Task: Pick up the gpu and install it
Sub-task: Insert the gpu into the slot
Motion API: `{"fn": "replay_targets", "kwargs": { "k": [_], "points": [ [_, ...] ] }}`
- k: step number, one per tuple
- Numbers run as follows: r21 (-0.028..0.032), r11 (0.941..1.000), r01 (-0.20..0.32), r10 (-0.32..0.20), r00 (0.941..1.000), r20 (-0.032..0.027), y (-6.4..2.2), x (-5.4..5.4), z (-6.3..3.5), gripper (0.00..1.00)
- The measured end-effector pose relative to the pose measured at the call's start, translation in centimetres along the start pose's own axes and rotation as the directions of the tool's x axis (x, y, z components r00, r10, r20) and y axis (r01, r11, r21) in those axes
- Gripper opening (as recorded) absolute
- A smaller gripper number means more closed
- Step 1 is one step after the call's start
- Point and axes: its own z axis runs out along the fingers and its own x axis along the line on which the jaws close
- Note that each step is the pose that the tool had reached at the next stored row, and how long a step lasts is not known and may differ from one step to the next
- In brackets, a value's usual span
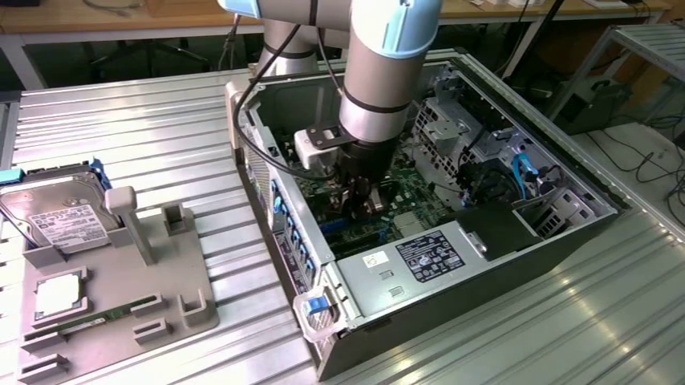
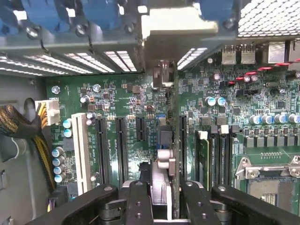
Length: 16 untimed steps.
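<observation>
Inside the open computer case (image 1: 557, 210), fingers (image 2: 140, 201) clamped on the gpu (image 2: 161, 185), edge-on above the green motherboard (image 2: 126, 93), label text unreadable

A ribbed, silvery metal table (image 1: 160, 144) of long parallel slats carries everything. An open black desktop computer case (image 1: 503, 313) lies on its side on the table, toward the exterior view's right, its interior facing up. At the exterior view's left, well apart from the case, a flat grey plastic fixture tray (image 1: 188, 281) with upright posts and slots rests directly on the slats.
</observation>
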Motion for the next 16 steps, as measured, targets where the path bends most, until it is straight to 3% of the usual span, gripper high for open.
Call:
{"fn": "replay_targets", "kwargs": {
  "k": [16],
  "points": [
    [0.0016, 1.0000, 0.000, 0.000, 1.0000, 0.0001, 0.05, 0.25, 0.37, 0.29]
  ]
}}
